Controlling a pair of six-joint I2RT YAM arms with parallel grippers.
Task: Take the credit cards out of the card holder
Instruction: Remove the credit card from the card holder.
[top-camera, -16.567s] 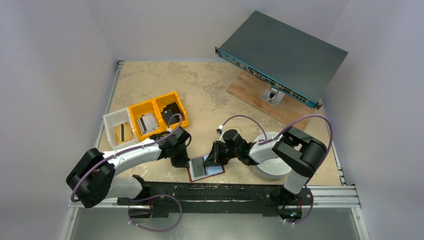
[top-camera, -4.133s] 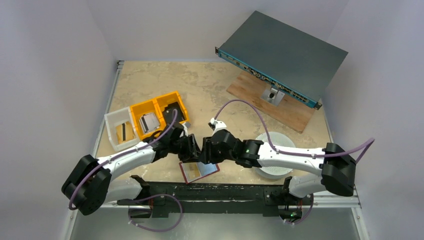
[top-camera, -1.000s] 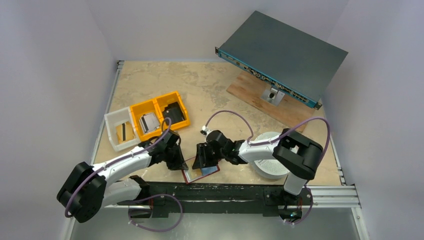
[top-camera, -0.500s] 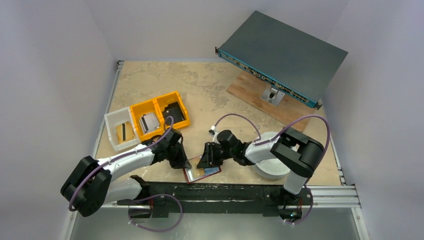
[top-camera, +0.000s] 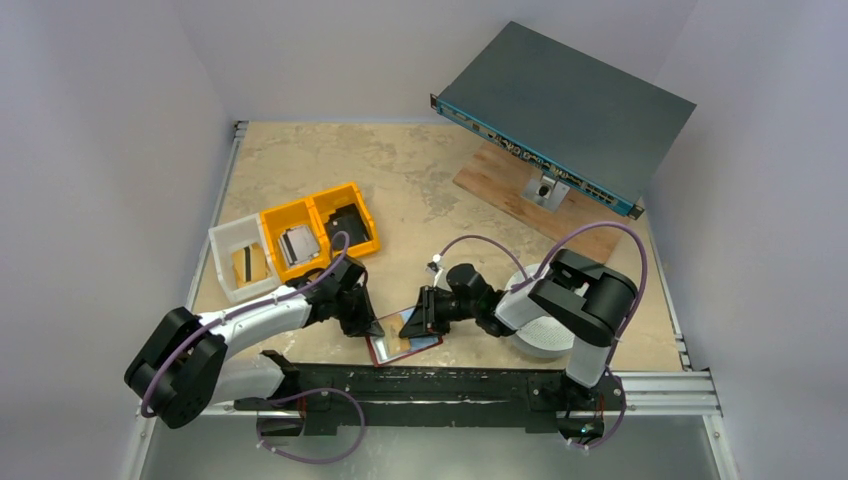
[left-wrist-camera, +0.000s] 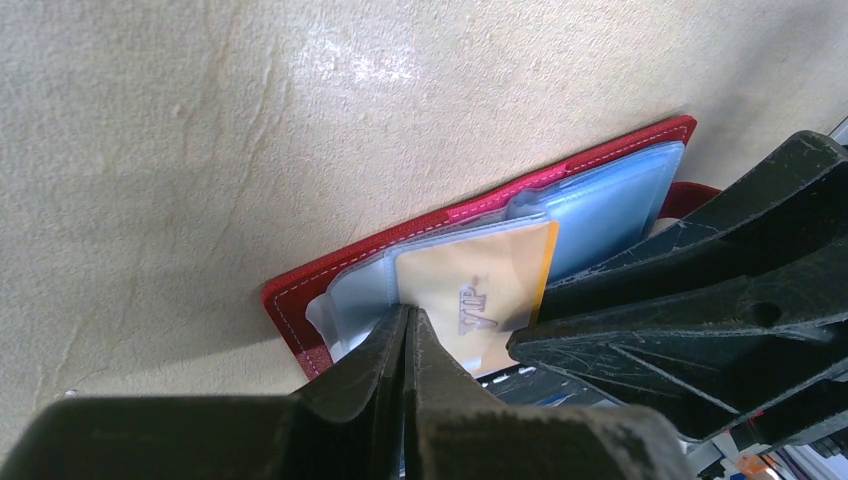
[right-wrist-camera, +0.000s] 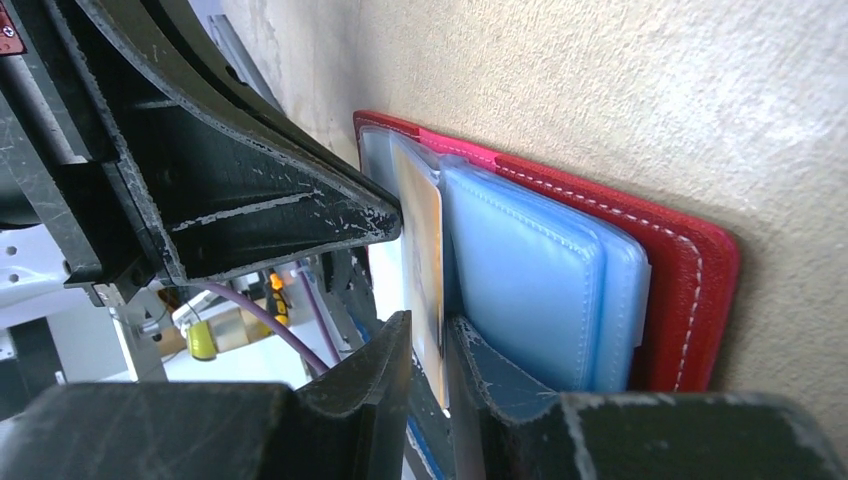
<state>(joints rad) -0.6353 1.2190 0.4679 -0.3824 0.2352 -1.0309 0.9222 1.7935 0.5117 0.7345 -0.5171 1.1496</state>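
Left arm (top-camera: 250, 315), right arm (top-camera: 520, 305) reach inward — left fingers (left-wrist-camera: 380, 370) together, right fingers (right-wrist-camera: 370, 390) narrowly apart.

Card holder (top-camera: 403, 345) lying open at the table's (top-camera: 420, 170) near edge.
Left gripper (left-wrist-camera: 408, 315) is touching its left part, right gripper (right-wrist-camera: 425, 325) is straddling a credit card (right-wrist-camera: 420, 240) poking from it; bins (top-camera: 306, 198) are sitting behind-left.

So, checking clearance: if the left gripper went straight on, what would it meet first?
Probably the yellow card in the open card holder; the left gripper seems almost touching it.
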